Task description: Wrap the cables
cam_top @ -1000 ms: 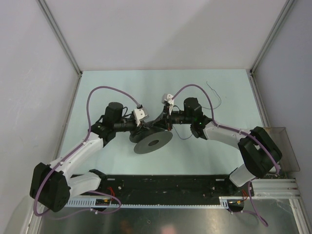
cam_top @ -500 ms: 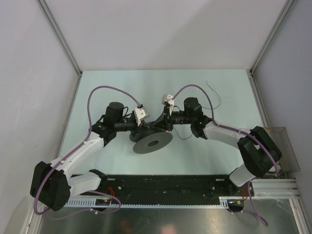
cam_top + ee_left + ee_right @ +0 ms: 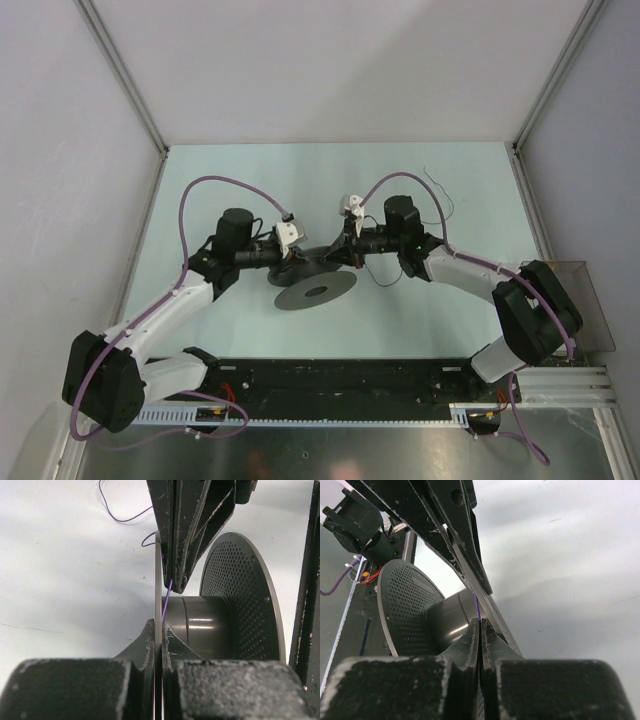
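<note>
The dark grey spool [image 3: 316, 290] hangs tilted just above the table between both grippers. My left gripper [image 3: 298, 262] is shut on the spool's thin flange edge [image 3: 158, 580]; its fingertips [image 3: 148, 632] pinch the plate. My right gripper [image 3: 343, 256] is shut on the thin purple cable [image 3: 477, 607] right at the spool hub [image 3: 451, 621]. In the left wrist view the cable [image 3: 166, 602] runs down from the right gripper's fingers [image 3: 186, 555] to my left fingertips at the flange. The cable's loose tail [image 3: 437, 190] curls on the table at the far right.
White walls close in the pale green table [image 3: 230, 170] on three sides. A black rail [image 3: 330, 375] runs along the near edge. A clear bin [image 3: 590, 300] sits at the right edge. Thick purple cables [image 3: 200, 190] loop over both arms.
My right gripper has drawn a little to the right and back with the cable. The spool has shifted slightly with it. The left arm has barely moved.
</note>
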Robot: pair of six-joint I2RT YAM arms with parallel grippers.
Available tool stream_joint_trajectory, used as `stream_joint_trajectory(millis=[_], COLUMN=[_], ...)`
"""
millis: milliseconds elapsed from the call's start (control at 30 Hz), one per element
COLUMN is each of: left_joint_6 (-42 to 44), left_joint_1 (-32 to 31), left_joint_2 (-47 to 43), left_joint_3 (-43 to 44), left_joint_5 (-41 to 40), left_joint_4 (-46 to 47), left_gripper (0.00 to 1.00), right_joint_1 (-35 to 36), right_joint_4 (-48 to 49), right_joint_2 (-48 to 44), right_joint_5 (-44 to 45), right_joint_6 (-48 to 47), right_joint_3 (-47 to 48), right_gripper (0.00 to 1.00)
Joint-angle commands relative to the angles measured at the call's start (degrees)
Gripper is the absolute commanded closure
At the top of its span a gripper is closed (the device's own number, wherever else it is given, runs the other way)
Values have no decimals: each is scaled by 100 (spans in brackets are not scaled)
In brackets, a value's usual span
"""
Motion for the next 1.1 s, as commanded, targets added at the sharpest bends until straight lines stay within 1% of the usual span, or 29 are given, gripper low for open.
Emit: stream_joint_trajectory(millis=[0, 100, 133, 167, 233, 500, 533, 667, 733, 767, 1000, 1067], left_joint_6=[245, 237, 219, 206, 195, 121, 73, -31, 2, 36, 133, 102], left_joint_1=[304, 331, 333, 334, 334, 314, 302, 297, 299, 299, 289, 279], left_joint_2=[-192, -185, -178, -170, -160, -76, -49, 13, -4, -18, 84, 152], left_joint_3=[69, 89, 102, 118, 131, 287, 320, 383, 376, 369, 433, 489], left_joint_5=[-160, -144, -131, -121, -130, 124, 144, 115, 76, 58, -76, -112], left_joint_4=[-150, -143, -142, -146, -145, -144, -147, -155, -165, -166, -198, -197], left_gripper=[100, 100, 100, 100, 100, 99, 96, 70, 61, 58, 48, 46], right_joint_1=[-542, -601, -603, -604, -611, -476, -435, -271, -249, -251, -260, -233], right_joint_4=[-572, -589, -581, -568, -541, -237, -203, -168, -175, -177, -69, 38], right_joint_2=[-223, -265, -284, -293, -302, -279, -264, -217, -208, -206, -187, -170], right_joint_5=[284, 263, 269, 276, 282, 333, 343, 397, 439, 454, 485, 494], right_joint_6=[-309, -326, -327, -332, -327, -161, -152, -165, -176, -177, -122, -33], right_joint_3=[19, 19, 19, 19, 19, 19, 19, 19, 19, 19, 19, 23], right_gripper=[96, 92, 92, 96, 99, 100, 100, 100, 100, 100, 100, 100])
